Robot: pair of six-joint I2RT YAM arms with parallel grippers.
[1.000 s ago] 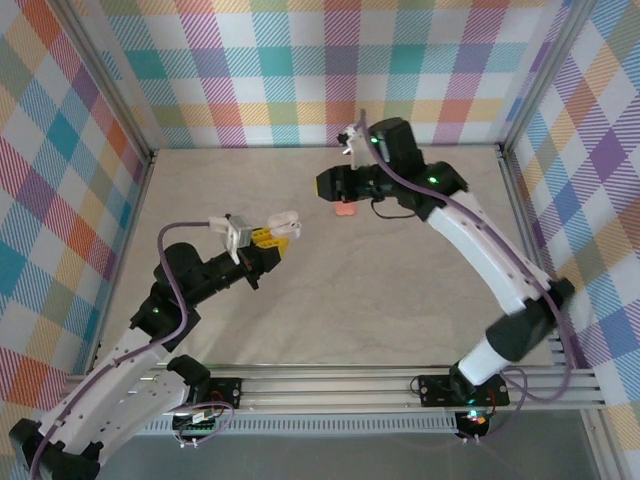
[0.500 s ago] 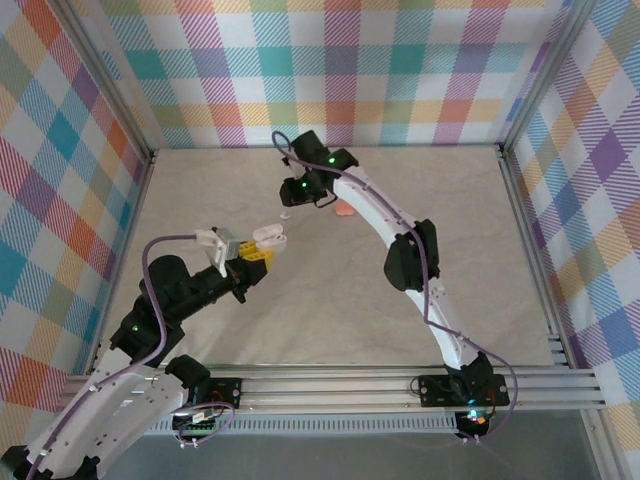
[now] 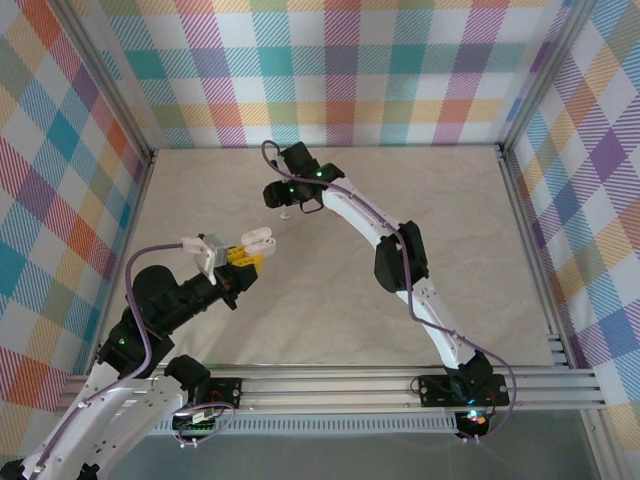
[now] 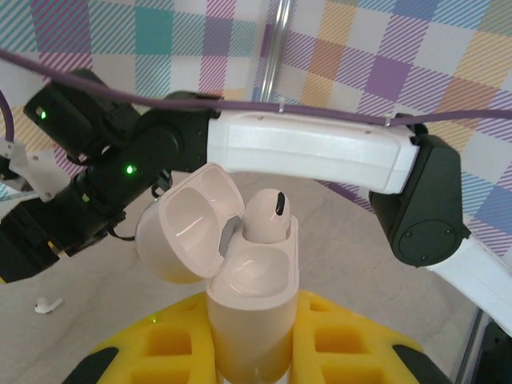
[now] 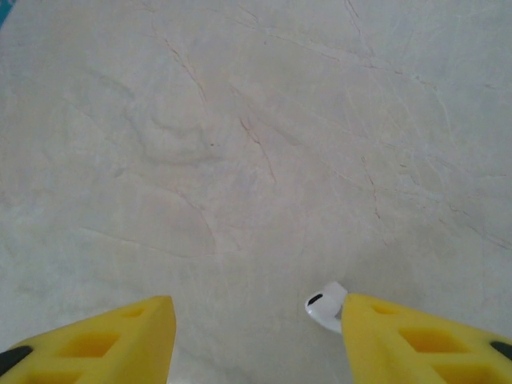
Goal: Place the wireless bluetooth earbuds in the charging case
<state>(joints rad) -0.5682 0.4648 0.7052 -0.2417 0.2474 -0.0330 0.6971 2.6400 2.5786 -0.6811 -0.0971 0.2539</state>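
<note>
Status: left gripper (image 4: 253, 340) is clamped on the case (image 4: 254, 282) and holds it upright off the table, lid (image 4: 186, 234) flipped open toward the right arm (image 4: 304, 148). One white earbud (image 4: 266, 214) sits in a socket, stem down. The socket next to it looks empty, though the lid edge hides part of it.

Meanwhile the right gripper (image 5: 256, 302) is low over the table (image 5: 240, 144), fingers spread, nothing pinched. The loose white earbud (image 5: 325, 306) lies on the table below, partly hidden by one finger, so it's off-centre to the gap.

Step in hand, I'd say: pick that bud. Shift the gripper sideways so the bud sits mid-gap before closing, else one finger just shoves it. Close slowly, grab the bulb end and leave the stem free, since the stem has to enter the socket first. Hold the case steady, opening up.
</note>
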